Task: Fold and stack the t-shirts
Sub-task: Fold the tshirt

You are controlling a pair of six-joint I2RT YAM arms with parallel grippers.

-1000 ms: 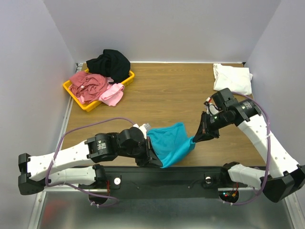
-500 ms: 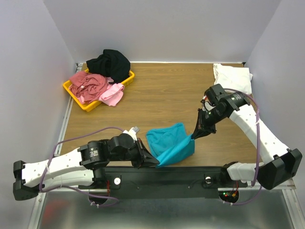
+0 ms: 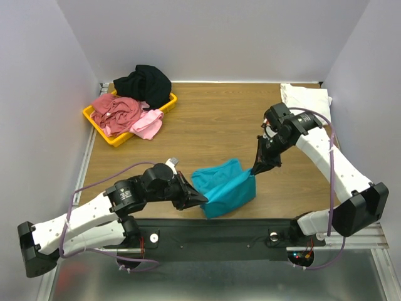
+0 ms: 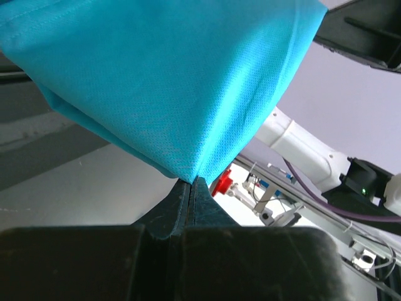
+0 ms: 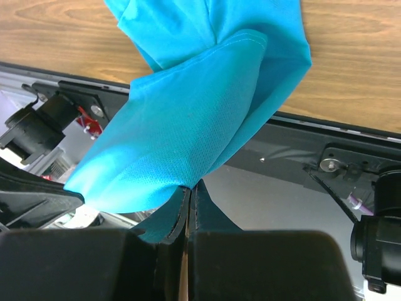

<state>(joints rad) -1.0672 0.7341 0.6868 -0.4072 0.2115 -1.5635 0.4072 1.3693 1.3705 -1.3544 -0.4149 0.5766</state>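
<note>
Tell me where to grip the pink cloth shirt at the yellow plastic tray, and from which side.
Probably the pink cloth shirt's bunched end, which spills over the yellow plastic tray's rim onto the wooden table; come from the table side.

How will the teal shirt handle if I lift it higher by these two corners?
Likely floppy: the teal t-shirt sags in folds between its two pinched corners. Probably light: thin cloth hangs from small pinches in the shut jaws. Its far part seems to lie on the table, so it may drag and bunch.
</note>
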